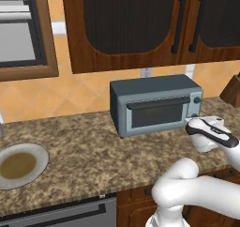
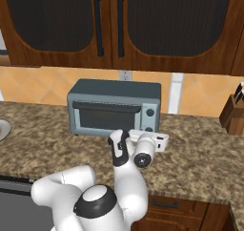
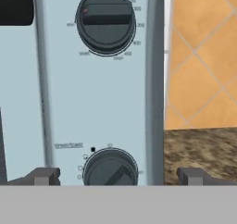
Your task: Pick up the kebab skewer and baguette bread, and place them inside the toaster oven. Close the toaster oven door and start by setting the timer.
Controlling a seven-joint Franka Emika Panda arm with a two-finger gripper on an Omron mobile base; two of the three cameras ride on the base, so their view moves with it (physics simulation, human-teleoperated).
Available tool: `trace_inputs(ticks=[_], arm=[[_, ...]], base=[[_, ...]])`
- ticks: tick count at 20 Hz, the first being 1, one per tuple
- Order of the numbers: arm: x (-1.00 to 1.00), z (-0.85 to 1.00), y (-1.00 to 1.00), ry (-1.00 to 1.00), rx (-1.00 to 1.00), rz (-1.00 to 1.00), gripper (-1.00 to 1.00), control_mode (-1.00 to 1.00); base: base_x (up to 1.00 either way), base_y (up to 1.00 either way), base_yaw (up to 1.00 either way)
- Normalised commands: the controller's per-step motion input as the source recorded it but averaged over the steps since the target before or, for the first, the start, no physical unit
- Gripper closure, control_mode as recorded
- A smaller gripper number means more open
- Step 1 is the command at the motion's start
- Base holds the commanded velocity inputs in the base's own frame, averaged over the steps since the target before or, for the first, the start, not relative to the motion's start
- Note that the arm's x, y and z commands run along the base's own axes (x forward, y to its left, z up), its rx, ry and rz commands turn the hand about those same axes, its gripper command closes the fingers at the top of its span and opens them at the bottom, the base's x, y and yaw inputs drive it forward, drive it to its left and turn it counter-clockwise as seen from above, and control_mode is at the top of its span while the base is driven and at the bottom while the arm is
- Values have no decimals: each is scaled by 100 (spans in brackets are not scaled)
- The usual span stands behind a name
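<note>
The blue-grey toaster oven (image 1: pixel 154 87) (image 2: pixel 114 89) stands at the back of the counter. Its toaster oven door (image 1: pixel 157 113) (image 2: pixel 106 118) is shut, the dark bar handle (image 1: pixel 157 102) along its top. My gripper (image 1: pixel 198 122) (image 2: pixel 151 132) (image 3: pixel 118 176) is open right in front of the oven's knob panel. In the hand view its fingertips (image 3: pixel 44 176) flank the lower timer knob (image 3: pixel 111 168), apart from it. The upper temperature knob (image 3: pixel 105 20) sits above. The kebab skewer and baguette bread are hidden from view.
A grey plate (image 1: pixel 42 151) lies on the granite counter (image 1: pixel 93 146) at the left. A wooden knife block (image 1: pixel 232 90) (image 2: pixel 233 113) stands at the right. Dark wall cabinets (image 2: pixel 119 25) hang above the oven.
</note>
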Motion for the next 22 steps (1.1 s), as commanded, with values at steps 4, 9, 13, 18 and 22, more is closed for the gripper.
trace_inputs(ticks=[4,9,13,18,22], arm=[[4,0,3,0,0,0,-100,-100],[14,0,0,0,0,0,-100,-100],[3,0,0,0,0,0,-100,-100],[0,0,0,0,0,0,-100,-100],[0,0,6,0,0,0,-100,-100]], base=[[0,0,0],[0,0,0],[0,0,0],[0,0,0],[0,0,0]])
